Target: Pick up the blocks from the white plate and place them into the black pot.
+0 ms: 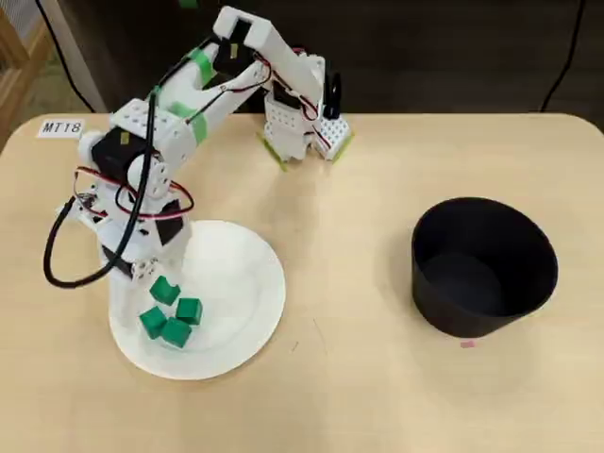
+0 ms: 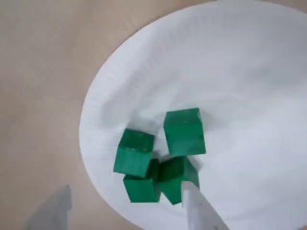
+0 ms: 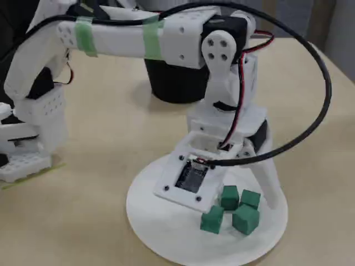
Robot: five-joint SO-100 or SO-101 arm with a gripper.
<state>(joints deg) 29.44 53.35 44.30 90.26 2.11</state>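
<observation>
**Gripper low over plate; four blocks clustered, pot standing apart**

The light wooden table (image 1: 359,377) carries all items. The white arm (image 1: 170,132), banded with green tape, reaches from its base at the table's far edge down over the white plate (image 1: 241,283) in the overhead view. The black pot (image 1: 483,266) stands upright well apart, to the right in that view; nothing shows inside it.

The plate lies flat. Four green blocks (image 1: 168,309) sit clustered on its left portion in the overhead view, touching or just beside one another; in the wrist view one appears to rest partly on its neighbours.

The gripper (image 3: 244,191) is spread, grasping nothing. One white finger (image 3: 269,177) hovers over the plate just beside the blocks; in the wrist view its tip (image 2: 199,208) overlaps the nearest block.
</observation>
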